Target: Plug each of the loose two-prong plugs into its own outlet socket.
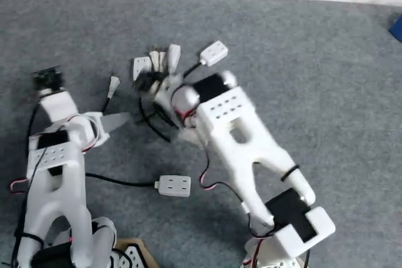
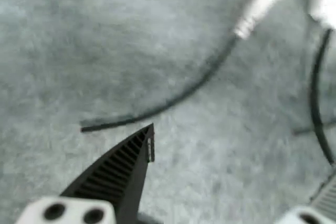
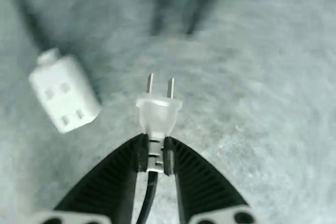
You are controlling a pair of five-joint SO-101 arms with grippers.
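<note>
Plugs and sockets lie scattered on the grey felt surface (image 1: 339, 105), and one plug is already gripped. Your right arm (image 1: 232, 130) runs diagonally up the middle of the surface toward a cluster of white parts on the far side. Your left arm (image 1: 56, 167) stands along the left edge.

On your right gripper (image 3: 156, 153) the fingers are clamped on the neck of the held plug (image 3: 157, 109), where its black cord leaves it. On your left gripper (image 2: 239, 156) the fingers stand wide apart with nothing held, and bare surface lies between them.

The cabled socket (image 1: 174, 185) lies flat between the two arms, nearer their bases. Its black cable (image 1: 119, 181) runs off toward the left arm. The far socket (image 1: 213, 53) sits at the far side, to the right of the cluster. The side socket (image 3: 63, 95) lies just beside the held plug and apart from it, with its hole pairs facing up.

On the held plug the two prongs (image 3: 160, 85) point away from the wrist and past the side socket, not at it. The loose plug (image 1: 113, 86) lies on the surface just beyond the left gripper, untouched. In the left wrist view its dark cord (image 2: 173, 95) curves close by the tip of one finger (image 2: 126, 166).
</note>
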